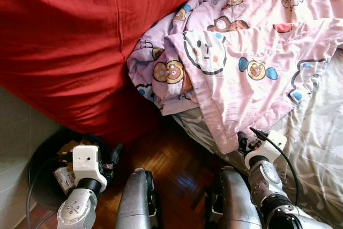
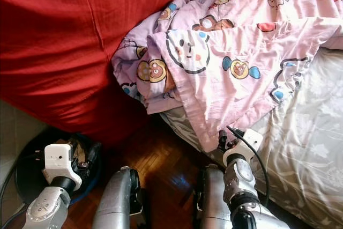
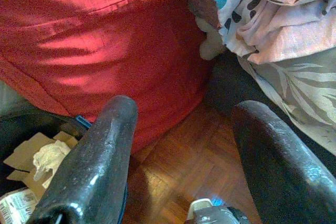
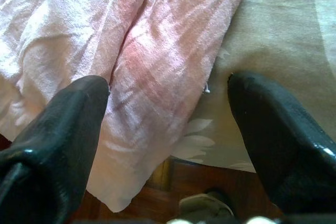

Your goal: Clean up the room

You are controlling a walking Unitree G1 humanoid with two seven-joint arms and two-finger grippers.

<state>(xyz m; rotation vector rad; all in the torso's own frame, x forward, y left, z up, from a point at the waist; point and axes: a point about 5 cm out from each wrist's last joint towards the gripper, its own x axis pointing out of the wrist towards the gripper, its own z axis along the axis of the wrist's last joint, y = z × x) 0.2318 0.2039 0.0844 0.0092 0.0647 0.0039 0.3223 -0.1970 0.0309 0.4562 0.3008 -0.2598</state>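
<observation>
A pink cartoon-print blanket [image 1: 241, 52] lies crumpled on the bed, one corner hanging over the bed's edge toward the floor. My right gripper [image 4: 168, 85] is open at that hanging corner [image 4: 142, 103], one finger on each side of the cloth and nothing clamped. Its wrist [image 1: 262, 154] sits low on the right by the bed's edge. My left gripper [image 3: 178, 124] is open and holds nothing, high over the wooden floor beside a black bin [image 1: 45, 186]. Cardboard scraps and crumpled paper [image 3: 44, 156] lie in the bin.
A big red cushion [image 1: 69, 41] takes up the left and rests against the blanket. The bed's grey leaf-print sheet [image 1: 321, 143] runs along the right. Dark parquet floor [image 1: 177, 159] shows between cushion and bed, with my silver legs [image 1: 136, 202] below.
</observation>
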